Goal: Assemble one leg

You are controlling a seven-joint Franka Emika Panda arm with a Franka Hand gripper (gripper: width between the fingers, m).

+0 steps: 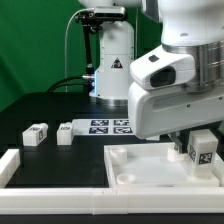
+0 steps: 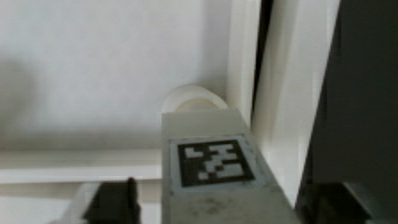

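Observation:
My gripper (image 1: 199, 133) is open around a leg (image 1: 200, 150), a small white block with a black-and-white tag, which stands upright on the near right corner of the large white panel (image 1: 140, 165). In the wrist view the leg (image 2: 214, 150) sits between my dark fingers (image 2: 118, 203), its square end pointing at the panel's corner by the raised rim (image 2: 253, 60). The leg touches the panel. Two more legs (image 1: 36, 135) (image 1: 66, 132) lie on the black table at the exterior view's left.
The marker board (image 1: 110, 126) lies behind the panel. A white L-shaped rail (image 1: 50, 178) runs along the table's front left. The arm's base (image 1: 113, 60) stands at the back. The black table shows beside the panel (image 2: 365, 80).

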